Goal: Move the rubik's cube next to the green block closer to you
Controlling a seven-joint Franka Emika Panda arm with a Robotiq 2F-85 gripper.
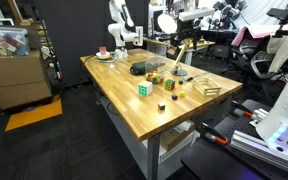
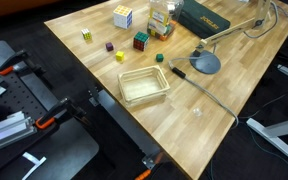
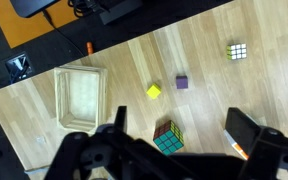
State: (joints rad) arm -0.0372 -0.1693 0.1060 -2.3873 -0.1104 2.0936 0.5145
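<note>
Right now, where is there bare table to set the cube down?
Free: the wide stretch of table between the wooden tray and its near corner, and the strip beside the lamp base. Crowded: around the rubik's cube, green block and yellow block.

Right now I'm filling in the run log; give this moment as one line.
stage: approach | gripper: open, empty | rubik's cube: on table, untouched, apart from gripper

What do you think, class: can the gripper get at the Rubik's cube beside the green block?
Probably yes. The gripper is open, the Rubik's cube shows between its fingers in the wrist view, nothing lies on it, and the green block stands apart.
</note>
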